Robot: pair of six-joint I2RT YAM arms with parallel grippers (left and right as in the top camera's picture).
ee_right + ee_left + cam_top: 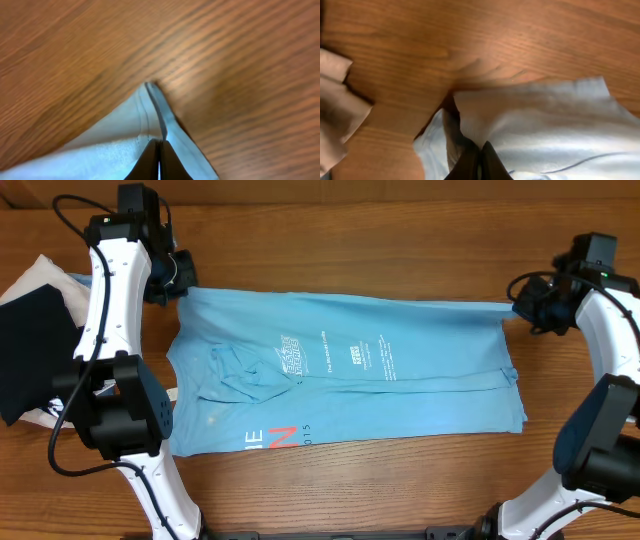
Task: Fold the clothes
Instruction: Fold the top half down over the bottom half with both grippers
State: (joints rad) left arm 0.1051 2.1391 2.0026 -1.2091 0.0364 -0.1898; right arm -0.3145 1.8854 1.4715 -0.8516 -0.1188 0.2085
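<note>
With the left gripper [181, 281] [480, 152], pinches the far-left corner of the sky-blue T-shirt [350, 380] [545, 125], fingers pressed together and cloth bunched between them. Further left, at the table [330, 240] edge, shows a beige garment [35, 275] [335, 115] partly under a dark garment [30, 360], both apart from the shirt. Across the middle, lies spread lengthwise on the wood, far edge drawn taut from one gripper to the other. Bears rumpled folds in the left half, white print [335, 352] near the centre and red-pink lettering [282, 440] along the near edge. At the right, clamps the right gripper [518, 306] [160, 150] fully closed on the far-right corner, a thin doubled hem poking up between the fingertips.
</note>
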